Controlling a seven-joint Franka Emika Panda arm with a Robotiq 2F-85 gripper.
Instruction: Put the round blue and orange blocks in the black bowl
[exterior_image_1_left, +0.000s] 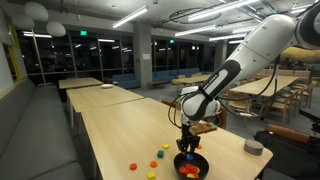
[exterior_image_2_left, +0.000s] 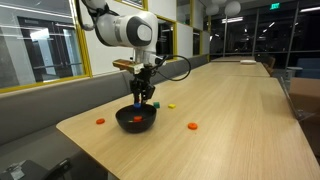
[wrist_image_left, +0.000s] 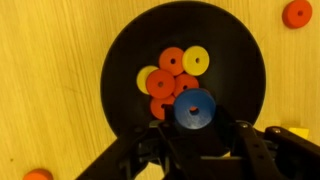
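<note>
Closest to the lens: two dark, blocky fingers (wrist_image_left: 150, 155) of the gripper (wrist_image_left: 203, 138), rising from the bottom edge of the wrist view, matte and out of focus. Jaws parted to a middling width, the gap filled by the round blue block (wrist_image_left: 195, 110) between the tips. Contact between pads and that block: yes. Blue block clamped.

Blue block flat, disc-shaped and smooth, held face-up to the camera. Placed over the inside of the black bowl (wrist_image_left: 232, 85), on the side nearest the fingers. Bowl round, fairly deep, dull black. Clustered at its middle: several round orange blocks (wrist_image_left: 172, 62) and two yellow discs (wrist_image_left: 196, 60), touching and partly overlapping, all of the same flat coin shape.

Pale, fine-grained wooden worktop (wrist_image_left: 50, 90) all around. One orange disc (wrist_image_left: 296, 13) outside the bowl, another cut off by the frame edge.

In both exterior views: gripper (exterior_image_1_left: 187, 147) (exterior_image_2_left: 140, 100) pointing straight down, just above the bowl (exterior_image_1_left: 180, 164) (exterior_image_2_left: 125, 124). Glossy white, rounded arm (exterior_image_1_left: 250, 55) (exterior_image_2_left: 125, 30) above it. Bowl near the end edge of the long worktop, closer to one long edge. Loose orange pieces (exterior_image_2_left: 99, 121) (exterior_image_2_left: 192, 126) on either side of the bowl, apart from it. Grey round container (exterior_image_1_left: 254, 147) well apart, by a long edge.
</note>
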